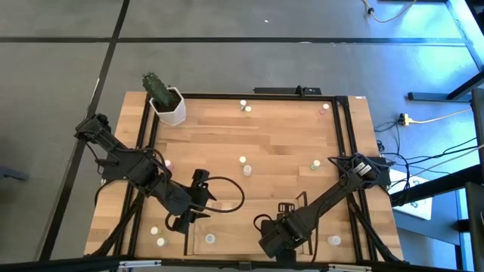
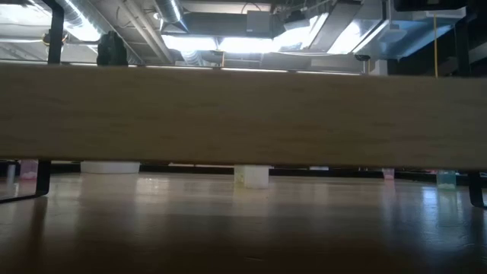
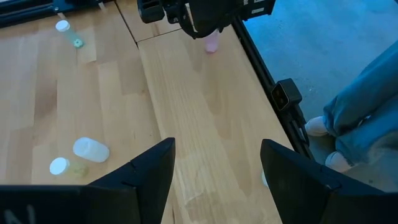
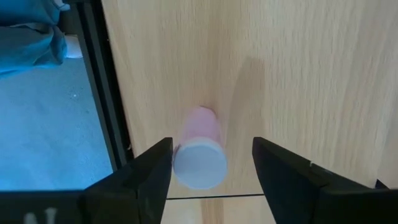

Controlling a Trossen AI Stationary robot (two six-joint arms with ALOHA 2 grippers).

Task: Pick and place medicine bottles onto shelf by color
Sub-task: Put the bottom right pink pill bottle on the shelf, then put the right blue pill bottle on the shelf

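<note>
The right gripper (image 4: 211, 162) is spread around a pink bottle (image 4: 200, 146) standing on the shelf (image 1: 227, 230) at the worktop's near edge. Judging by this, placing is finishing; next, lift clear.

The left gripper (image 3: 216, 168) waits spread, empty.

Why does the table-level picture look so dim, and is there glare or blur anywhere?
Low view: a wooden board fills the middle, backlit by bright ceiling lights, so the tabletop lies in shadow with faint reflections. High view: bluish light washes the floor at right. Right wrist view: the pink bottle between the open right pincer throws a soft shadow, its cap slightly blurred.
</note>
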